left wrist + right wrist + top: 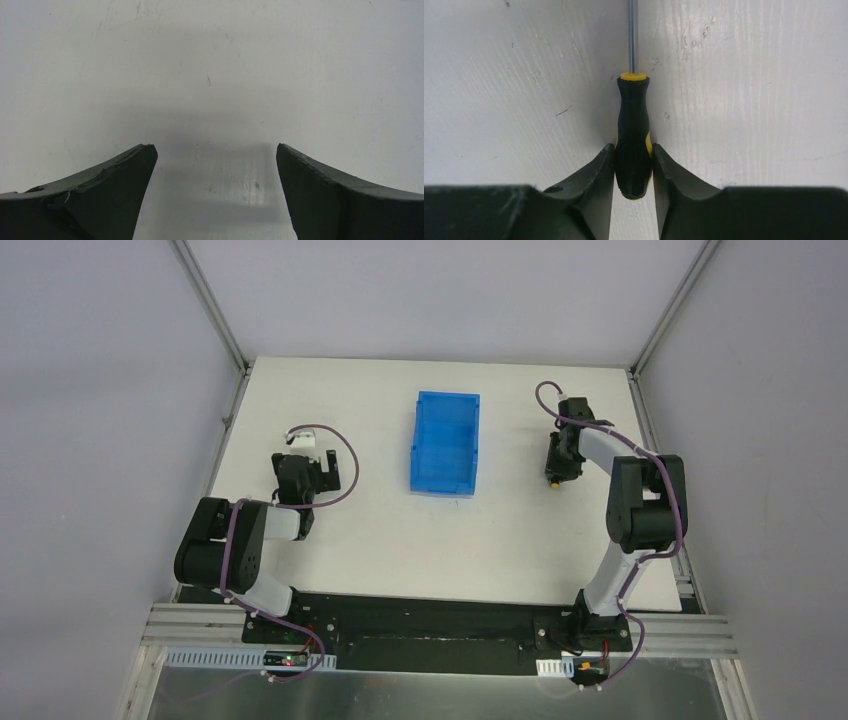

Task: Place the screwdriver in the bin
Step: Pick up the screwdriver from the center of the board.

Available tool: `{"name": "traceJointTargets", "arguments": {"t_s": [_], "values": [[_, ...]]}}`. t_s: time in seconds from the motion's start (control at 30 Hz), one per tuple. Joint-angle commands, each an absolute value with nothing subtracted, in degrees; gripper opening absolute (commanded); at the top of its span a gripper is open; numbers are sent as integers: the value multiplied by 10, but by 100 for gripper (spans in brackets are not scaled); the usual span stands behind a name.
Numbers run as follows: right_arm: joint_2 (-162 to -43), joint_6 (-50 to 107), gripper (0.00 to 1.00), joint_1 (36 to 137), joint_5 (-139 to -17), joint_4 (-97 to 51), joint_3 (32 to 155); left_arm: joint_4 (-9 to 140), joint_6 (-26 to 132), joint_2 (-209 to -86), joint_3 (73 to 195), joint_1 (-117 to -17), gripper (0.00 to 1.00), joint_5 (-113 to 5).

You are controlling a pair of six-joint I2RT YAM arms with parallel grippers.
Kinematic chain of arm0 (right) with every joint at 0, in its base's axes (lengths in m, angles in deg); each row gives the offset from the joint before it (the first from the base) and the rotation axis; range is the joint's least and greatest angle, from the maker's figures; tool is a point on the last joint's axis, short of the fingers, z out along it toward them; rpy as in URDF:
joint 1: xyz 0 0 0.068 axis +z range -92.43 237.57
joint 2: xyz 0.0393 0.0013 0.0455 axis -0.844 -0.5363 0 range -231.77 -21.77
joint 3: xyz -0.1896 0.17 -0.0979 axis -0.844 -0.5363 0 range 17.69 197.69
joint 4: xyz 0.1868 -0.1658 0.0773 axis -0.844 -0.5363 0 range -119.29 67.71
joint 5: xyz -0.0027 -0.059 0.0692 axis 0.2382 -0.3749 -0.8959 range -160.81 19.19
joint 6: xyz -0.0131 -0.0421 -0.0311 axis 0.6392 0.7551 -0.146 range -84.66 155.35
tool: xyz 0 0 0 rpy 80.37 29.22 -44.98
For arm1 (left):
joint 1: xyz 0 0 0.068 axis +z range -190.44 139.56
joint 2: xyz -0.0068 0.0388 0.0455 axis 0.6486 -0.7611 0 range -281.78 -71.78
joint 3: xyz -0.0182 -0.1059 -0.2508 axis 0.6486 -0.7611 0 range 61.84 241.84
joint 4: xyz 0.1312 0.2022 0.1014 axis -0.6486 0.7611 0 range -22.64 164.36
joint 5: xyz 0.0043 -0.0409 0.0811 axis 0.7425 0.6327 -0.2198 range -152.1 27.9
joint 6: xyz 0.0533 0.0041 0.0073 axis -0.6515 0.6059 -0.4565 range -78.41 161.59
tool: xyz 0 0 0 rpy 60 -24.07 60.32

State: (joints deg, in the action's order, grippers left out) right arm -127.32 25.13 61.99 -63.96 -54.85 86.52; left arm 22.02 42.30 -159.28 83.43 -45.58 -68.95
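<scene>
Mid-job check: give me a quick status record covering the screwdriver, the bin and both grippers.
screwdriver: right of the bin, outside it, at table level; cannot tell if lifted
right gripper: shut on the screwdriver's black handle, shaft pointing away from the wrist camera
left gripper: open, over bare table, holding nothing
bin: blue, mid-table, nothing visible inside
task status: screwdriver gripped, not yet in the bin

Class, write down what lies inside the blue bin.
Nothing lies inside the bin; only its blue floor shows, none of it covered. The screwdriver is outside, pinched between the fingers of the right gripper.
</scene>
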Motion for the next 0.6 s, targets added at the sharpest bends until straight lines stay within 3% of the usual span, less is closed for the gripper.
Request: {"name": "traceJointTargets", "arguments": {"t_s": [0.0, 0.2, 0.57], "values": [[-1277, 259, 26, 622, -632, -540, 876, 206, 426, -1580, 834, -451, 99, -679], [-1261, 264, 13, 622, -628, -537, 875, 206, 426, -1580, 834, -450, 99, -678], [-1184, 257, 10, 622, -651, -553, 877, 206, 426, -1581, 834, -450, 99, -679]]}}
